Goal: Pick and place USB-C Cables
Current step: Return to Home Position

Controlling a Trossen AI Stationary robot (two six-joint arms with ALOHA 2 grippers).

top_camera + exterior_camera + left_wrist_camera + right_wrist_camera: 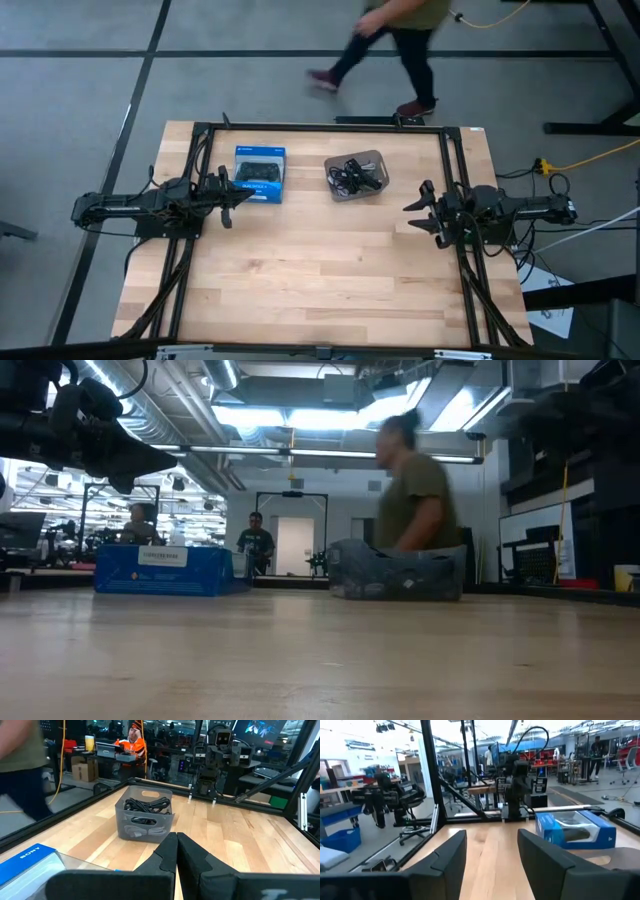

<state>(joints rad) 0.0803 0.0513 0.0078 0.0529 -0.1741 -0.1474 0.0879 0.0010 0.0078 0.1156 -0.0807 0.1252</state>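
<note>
The USB-C cables lie as tangled black coils in a small grey bin at the table's far middle. The left wrist view shows the cables heaped above the bin's rim, with a lighter one behind its wall. How many there are I cannot tell. My left gripper hovers shut beside the blue box, its fingertips aimed at the bin. My right gripper waits open right of the bin, and past its fingers the blue box shows.
A blue controller box lies flat left of the bin, close to my left gripper, and shows again as the blue box and the blue box. A black frame borders the table. A person walks behind the far edge. The bare wooden tabletop stretches toward the near edge.
</note>
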